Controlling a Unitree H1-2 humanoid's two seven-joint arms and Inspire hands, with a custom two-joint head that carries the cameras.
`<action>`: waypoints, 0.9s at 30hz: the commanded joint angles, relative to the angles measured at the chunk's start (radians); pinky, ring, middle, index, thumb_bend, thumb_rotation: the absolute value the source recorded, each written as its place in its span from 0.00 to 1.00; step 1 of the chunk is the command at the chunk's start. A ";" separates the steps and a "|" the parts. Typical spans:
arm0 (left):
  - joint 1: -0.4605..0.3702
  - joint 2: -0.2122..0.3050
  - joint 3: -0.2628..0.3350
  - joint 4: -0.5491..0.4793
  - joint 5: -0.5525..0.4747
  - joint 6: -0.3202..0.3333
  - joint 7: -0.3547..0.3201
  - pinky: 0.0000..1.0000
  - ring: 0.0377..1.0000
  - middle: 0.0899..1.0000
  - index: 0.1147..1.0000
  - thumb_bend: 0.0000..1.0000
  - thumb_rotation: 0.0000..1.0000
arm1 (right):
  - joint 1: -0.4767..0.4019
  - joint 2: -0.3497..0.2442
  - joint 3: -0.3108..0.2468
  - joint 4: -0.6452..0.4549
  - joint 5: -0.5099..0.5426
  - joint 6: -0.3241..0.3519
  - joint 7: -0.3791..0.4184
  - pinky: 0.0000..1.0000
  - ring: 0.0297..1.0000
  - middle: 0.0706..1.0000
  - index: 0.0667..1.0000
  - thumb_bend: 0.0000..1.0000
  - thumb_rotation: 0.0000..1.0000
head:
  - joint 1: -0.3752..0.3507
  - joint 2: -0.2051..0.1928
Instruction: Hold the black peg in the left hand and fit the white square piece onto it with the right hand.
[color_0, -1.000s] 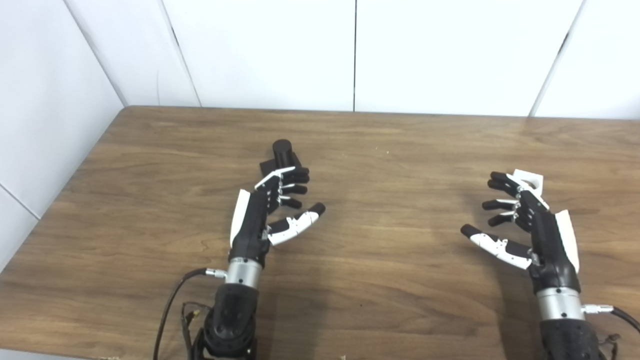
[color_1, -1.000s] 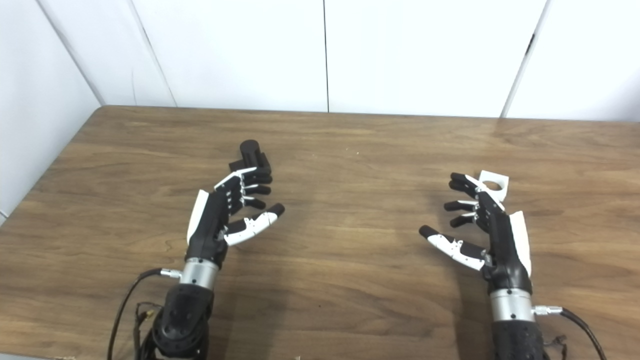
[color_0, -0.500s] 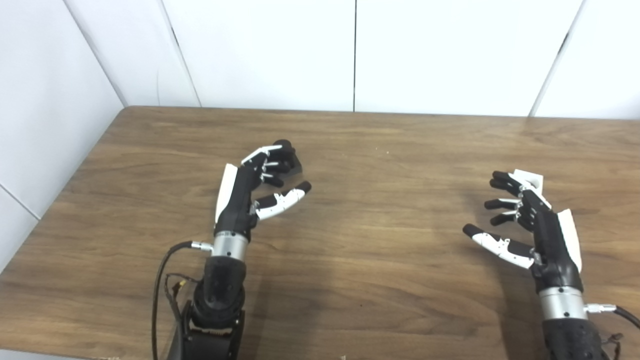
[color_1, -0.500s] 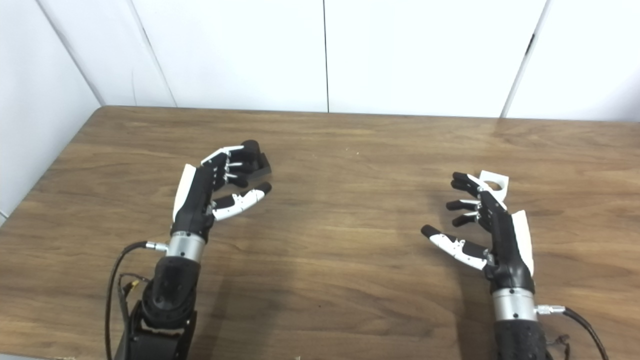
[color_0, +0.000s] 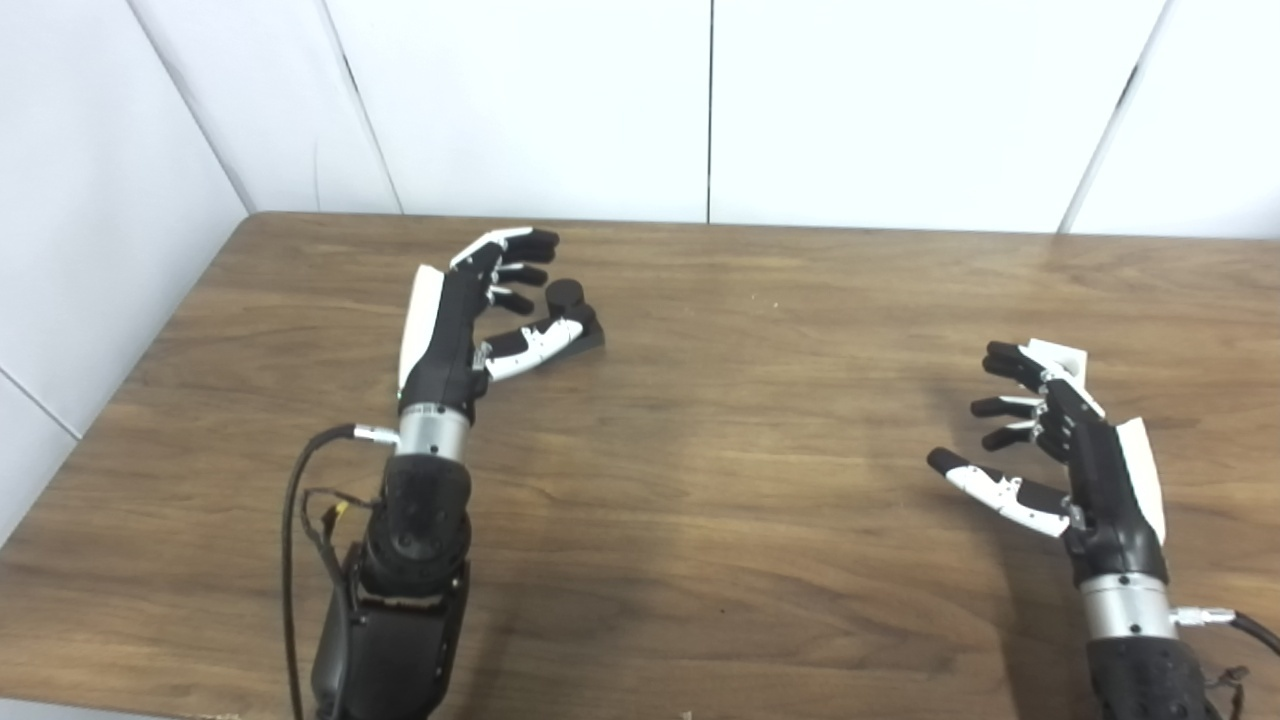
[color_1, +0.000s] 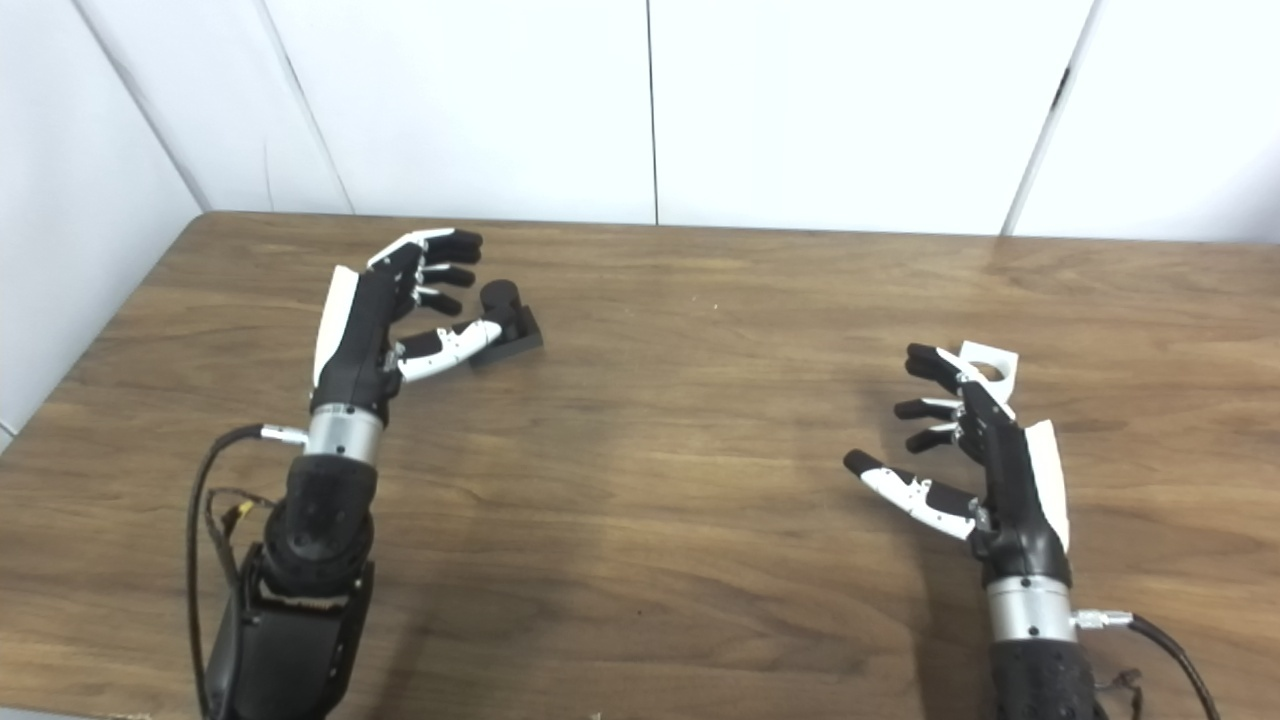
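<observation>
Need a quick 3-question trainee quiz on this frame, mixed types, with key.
1. True or false: the left hand is already shut on the black peg on its square base.
2. Which item lies just beyond the right hand's fingers? A) the white square piece with a round hole B) the black peg C) nothing
3. Fill in: both parts rest on the brown wooden ____.

Key
1. False: fingers spread, thumb beside the base, peg standing on the table.
2. A; the right hand is open and not holding it.
3. table
</observation>
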 joint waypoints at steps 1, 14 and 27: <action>-0.060 0.035 -0.009 -0.005 0.064 0.003 0.024 0.55 0.65 0.67 0.64 0.64 0.15 | -0.027 -0.007 -0.006 -0.017 0.015 -0.037 -0.001 0.48 0.62 0.76 0.78 0.62 0.00 | 0.001 0.000; -0.155 0.135 -0.072 0.073 0.207 0.063 -0.032 0.62 0.78 0.80 0.69 0.75 0.23 | -0.024 -0.005 -0.004 -0.024 0.005 -0.032 -0.004 0.47 0.61 0.76 0.78 0.62 0.00 | -0.006 0.001; -0.183 0.188 -0.144 0.165 0.282 0.139 -0.092 0.87 1.00 1.00 0.77 0.86 0.33 | -0.018 -0.001 -0.004 -0.033 -0.002 -0.028 -0.008 0.47 0.62 0.78 0.78 0.61 0.00 | -0.012 0.005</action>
